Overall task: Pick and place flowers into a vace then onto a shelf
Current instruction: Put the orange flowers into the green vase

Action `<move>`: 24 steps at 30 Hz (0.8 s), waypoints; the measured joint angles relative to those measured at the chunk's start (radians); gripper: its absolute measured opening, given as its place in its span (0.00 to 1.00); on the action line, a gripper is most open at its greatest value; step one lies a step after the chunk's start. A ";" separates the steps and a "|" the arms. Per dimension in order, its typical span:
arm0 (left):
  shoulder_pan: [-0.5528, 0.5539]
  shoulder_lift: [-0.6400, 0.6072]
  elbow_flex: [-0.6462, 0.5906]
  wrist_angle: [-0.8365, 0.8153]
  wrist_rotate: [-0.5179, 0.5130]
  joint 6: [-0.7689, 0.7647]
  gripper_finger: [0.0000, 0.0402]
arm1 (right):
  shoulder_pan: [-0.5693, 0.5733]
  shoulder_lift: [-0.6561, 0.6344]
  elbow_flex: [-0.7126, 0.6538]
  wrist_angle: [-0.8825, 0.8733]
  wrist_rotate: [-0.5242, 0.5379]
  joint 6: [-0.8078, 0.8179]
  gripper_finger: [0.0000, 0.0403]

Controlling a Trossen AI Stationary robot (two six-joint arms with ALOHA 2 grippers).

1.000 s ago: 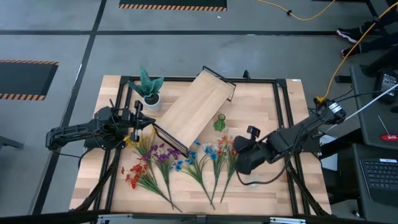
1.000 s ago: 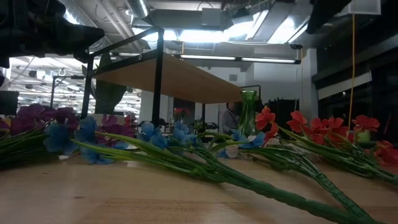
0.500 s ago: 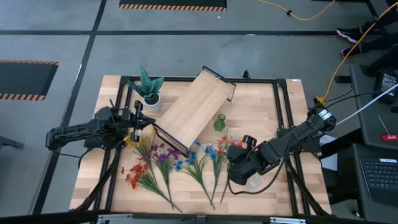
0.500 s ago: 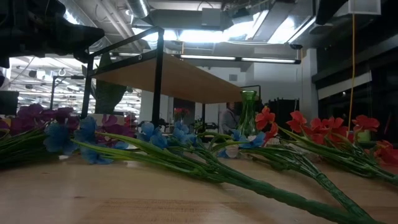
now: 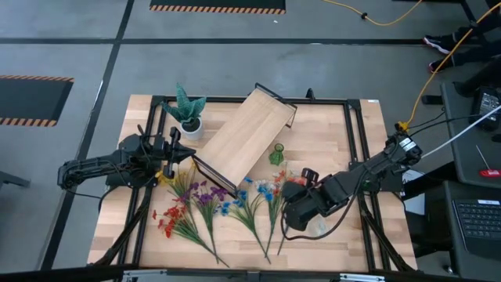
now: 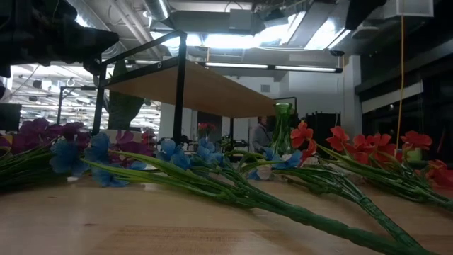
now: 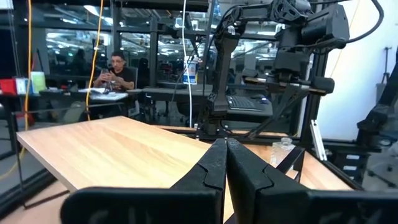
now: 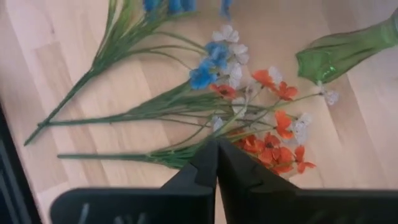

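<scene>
Spiky green plant (image 5: 189, 107) in white pot (image 5: 191, 125): far left part of wooden table (image 5: 329, 145). Seated person (image 7: 116, 70) at desk, room beyond. Yellow cable (image 5: 423, 84) on grey floor, right of table. Keyboard (image 5: 475, 218), right edge. Hazard-striped floor mats (image 5: 35, 78).

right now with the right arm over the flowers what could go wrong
The right gripper hangs over the red and orange sprig with jaws shut; descending like that would likely press the stems, not grasp them. The sprigs overlap, so one pull may drag neighbours. The green vase stands close by and might be tipped by the arm.
</scene>
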 joint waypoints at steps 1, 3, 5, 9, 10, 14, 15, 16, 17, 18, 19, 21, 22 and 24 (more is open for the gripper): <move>0.000 0.000 0.000 0.000 0.000 -0.001 0.02 | -0.005 0.000 0.000 0.010 0.000 -0.020 0.03; 0.000 0.000 0.000 -0.001 0.000 0.006 0.02 | -0.015 0.000 0.000 0.030 0.000 -0.039 0.03; 0.000 0.000 0.000 -0.011 0.000 0.020 0.01 | -0.024 0.000 0.000 0.053 0.000 -0.042 0.03; 0.000 0.000 0.000 -0.014 0.000 0.043 0.01 | -0.040 0.000 0.000 0.106 0.000 -0.043 0.03; 0.000 0.000 0.001 -0.010 -0.002 0.070 0.01 | -0.043 0.000 0.000 0.111 -0.001 -0.042 0.03; 0.000 0.000 0.028 0.006 -0.002 0.161 0.01 | -0.046 0.000 -0.001 0.125 -0.008 -0.031 0.03; 0.000 0.000 0.032 0.004 -0.002 0.171 0.01 | -0.046 0.000 -0.001 0.130 -0.009 -0.016 0.03; 0.000 0.000 0.035 0.002 -0.002 0.173 0.02 | -0.046 0.000 -0.001 0.134 -0.009 -0.007 0.03; 0.000 0.000 0.037 0.002 -0.001 0.173 0.02 | -0.046 0.000 -0.001 0.135 -0.010 0.005 0.03; 0.000 0.000 0.037 0.001 -0.001 0.173 0.02 | -0.046 0.000 -0.001 0.135 -0.011 0.008 0.03; 0.000 0.000 0.037 -0.003 -0.001 0.173 0.01 | -0.046 0.000 -0.001 0.136 -0.011 0.008 0.03; 0.000 0.000 0.037 -0.005 -0.001 0.173 0.01 | -0.046 0.000 -0.001 0.137 -0.011 0.008 0.03; 0.000 0.000 0.037 -0.009 -0.001 0.173 0.01 | -0.046 0.000 -0.001 0.137 -0.011 0.008 0.03; 0.000 0.000 0.037 -0.030 0.000 0.173 0.01 | -0.046 0.000 -0.001 0.137 -0.009 0.009 0.03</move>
